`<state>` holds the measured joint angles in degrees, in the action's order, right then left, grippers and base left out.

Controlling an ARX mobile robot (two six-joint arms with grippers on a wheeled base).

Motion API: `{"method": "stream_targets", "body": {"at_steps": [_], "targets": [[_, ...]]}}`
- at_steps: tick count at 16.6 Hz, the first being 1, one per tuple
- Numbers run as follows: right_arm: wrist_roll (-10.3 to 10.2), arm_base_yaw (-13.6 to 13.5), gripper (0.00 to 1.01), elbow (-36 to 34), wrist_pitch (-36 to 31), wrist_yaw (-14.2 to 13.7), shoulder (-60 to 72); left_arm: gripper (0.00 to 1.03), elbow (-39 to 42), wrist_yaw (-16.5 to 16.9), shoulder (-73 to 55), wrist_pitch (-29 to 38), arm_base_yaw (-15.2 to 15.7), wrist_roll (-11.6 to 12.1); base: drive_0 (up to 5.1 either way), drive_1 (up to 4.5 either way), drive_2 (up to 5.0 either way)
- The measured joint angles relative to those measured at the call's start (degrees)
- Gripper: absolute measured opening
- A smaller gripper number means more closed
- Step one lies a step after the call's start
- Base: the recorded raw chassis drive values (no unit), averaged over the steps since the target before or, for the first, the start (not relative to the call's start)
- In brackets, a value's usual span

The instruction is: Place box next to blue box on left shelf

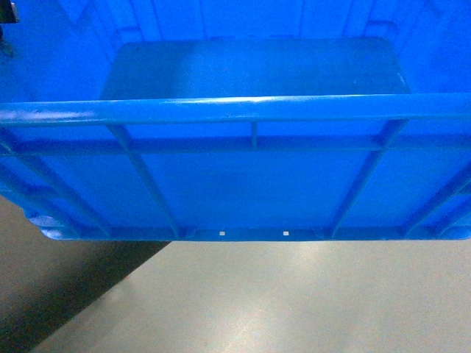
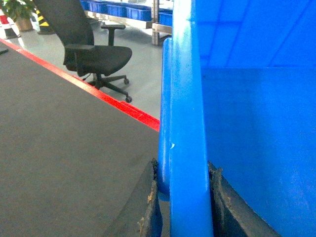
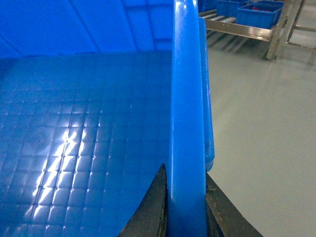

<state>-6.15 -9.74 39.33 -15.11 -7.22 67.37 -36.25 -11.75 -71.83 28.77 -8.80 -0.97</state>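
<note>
The large rectangular bright-blue plastic crate (image 1: 243, 176) fills most of the head view, held up off the pale grey floor (image 1: 294, 301), which shows below its bottom edge. Its near wall carries vertical and diagonal ribs under a thick rounded rim, and its smooth flat bottom is seen inside, empty. A dark grey mat (image 2: 64, 148) covers the floor on the left, edged by a red line (image 2: 98, 94).

Beyond the mat in the left wrist view stands a black office swivel chair (image 2: 91, 52) on castors. Behind it, and also in the right wrist view, metal racks hold smaller blue bins (image 3: 256, 12); a potted green plant (image 2: 17, 10) sits in the far corner.

The left gripper (image 2: 185, 207) has its two dark jaws pressed against either side of the crate's left rim, one inside the wall and one outside. The right gripper (image 3: 185, 207) grips the opposite rim in the same way, jaws tight on both faces of the wall. Inside the crate, the right wrist view shows a fine square grid pattern on the floor, catching bright reflections.
</note>
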Motion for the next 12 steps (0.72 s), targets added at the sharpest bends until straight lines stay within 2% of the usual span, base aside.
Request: {"method": "stream_targets", "body": {"at_steps": [12], "targets": [[0.0,0.0,0.09,0.0,0.0,-0.02,0.0,0.2,0.0,0.02,0.0,-0.02,-0.02,0.07,-1.8,-1.78,-1.8]]}}
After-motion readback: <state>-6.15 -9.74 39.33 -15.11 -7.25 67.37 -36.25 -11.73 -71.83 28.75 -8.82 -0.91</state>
